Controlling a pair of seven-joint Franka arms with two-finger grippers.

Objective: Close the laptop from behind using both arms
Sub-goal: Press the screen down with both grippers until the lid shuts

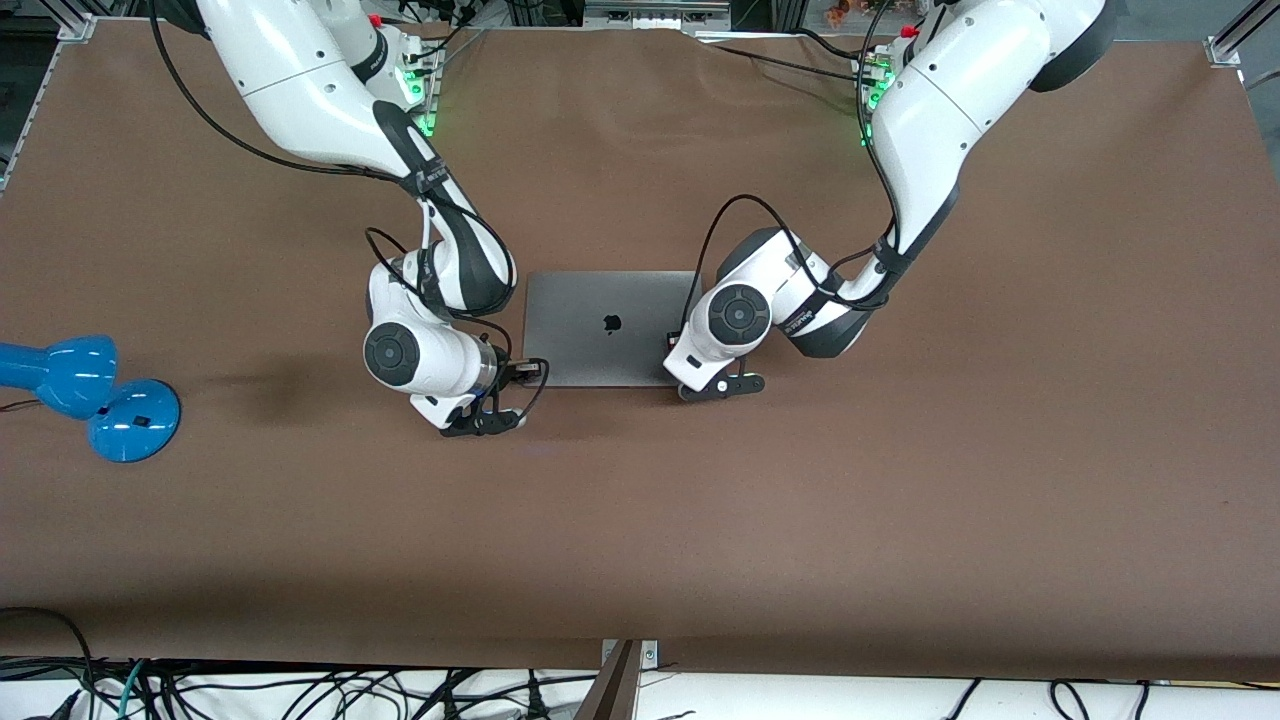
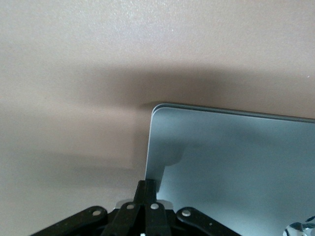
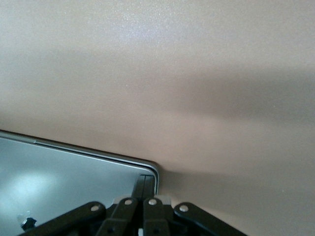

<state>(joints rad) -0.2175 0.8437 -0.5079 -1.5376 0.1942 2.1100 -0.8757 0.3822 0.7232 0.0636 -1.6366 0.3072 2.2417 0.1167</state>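
You had the laptop (image 1: pixel 610 328) shut flat, each gripper's fingers pressed together on a lid corner: left gripper (image 2: pixel 149 189), right gripper (image 3: pixel 143 183).

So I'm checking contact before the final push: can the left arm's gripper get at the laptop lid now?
Probably yes: the left gripper already sits shut at the lid corner of the laptop, nothing between them, while the right gripper is at the other corner.

The laptop (image 1: pixel 610 328), slim and space-grey with a black apple logo on its lid, lay shut and flat on the brown desk (image 1: pixel 640 520), mid-desk between both arms (image 1: pixel 430 290).
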